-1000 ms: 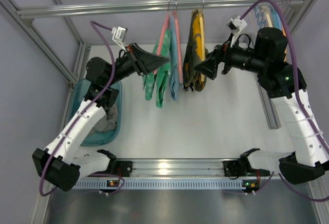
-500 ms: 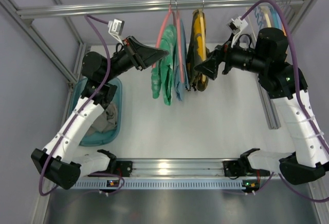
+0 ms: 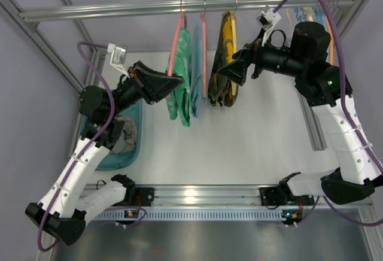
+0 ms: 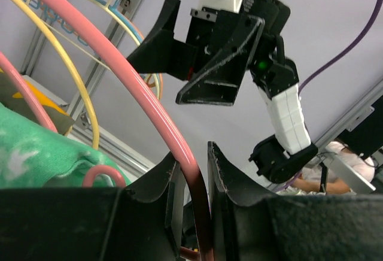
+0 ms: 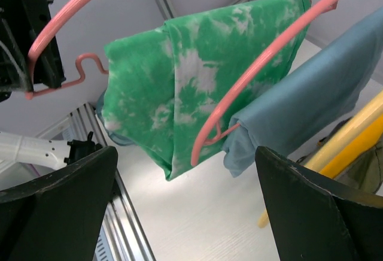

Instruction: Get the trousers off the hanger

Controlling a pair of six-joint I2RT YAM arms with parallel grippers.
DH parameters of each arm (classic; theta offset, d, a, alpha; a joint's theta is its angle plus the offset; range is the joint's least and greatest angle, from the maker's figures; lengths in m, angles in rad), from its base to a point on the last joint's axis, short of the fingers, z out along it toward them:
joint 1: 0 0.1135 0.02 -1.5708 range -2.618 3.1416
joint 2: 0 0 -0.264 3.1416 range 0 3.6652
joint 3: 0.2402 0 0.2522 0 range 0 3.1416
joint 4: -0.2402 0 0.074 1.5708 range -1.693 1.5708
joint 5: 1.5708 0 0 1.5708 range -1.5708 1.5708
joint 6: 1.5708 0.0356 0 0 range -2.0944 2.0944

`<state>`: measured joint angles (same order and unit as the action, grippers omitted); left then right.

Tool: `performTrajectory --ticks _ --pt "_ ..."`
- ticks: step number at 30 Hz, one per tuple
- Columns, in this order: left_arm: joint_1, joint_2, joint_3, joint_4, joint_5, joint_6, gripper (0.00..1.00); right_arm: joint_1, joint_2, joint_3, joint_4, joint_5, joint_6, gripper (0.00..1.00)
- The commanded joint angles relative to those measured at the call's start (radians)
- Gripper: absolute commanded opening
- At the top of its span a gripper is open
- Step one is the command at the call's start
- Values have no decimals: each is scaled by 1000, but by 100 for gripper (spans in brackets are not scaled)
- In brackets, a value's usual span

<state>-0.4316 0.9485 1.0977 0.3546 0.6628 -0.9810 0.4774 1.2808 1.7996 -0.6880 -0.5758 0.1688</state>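
Left gripper, centre-left of the top view: jaws clamped on the sloping arm of the pink hanger. The green trousers are draped over this hanger and hang just right of the gripper. Right gripper, upper centre: jaws wide apart, holding nothing, beside the yellow-and-black garment. The hanger's hook is up at the rail; contact cannot be determined.

Probably a robotics lab: aluminium frame around white table
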Motion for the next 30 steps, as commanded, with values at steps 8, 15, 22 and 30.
performTrajectory --ticks 8,15,22,30 --pt "7 -148 -130 334 52 295 0 105 143 168 165 -4 191 99" --pt "5 -155 -116 327 34 324 0 280 279 331 212 45 293 99" --pt "5 -160 -104 325 32 318 0 290 394 340 297 38 472 99" --pt "7 -172 -124 325 44 324 0 313 469 351 426 -30 592 99"
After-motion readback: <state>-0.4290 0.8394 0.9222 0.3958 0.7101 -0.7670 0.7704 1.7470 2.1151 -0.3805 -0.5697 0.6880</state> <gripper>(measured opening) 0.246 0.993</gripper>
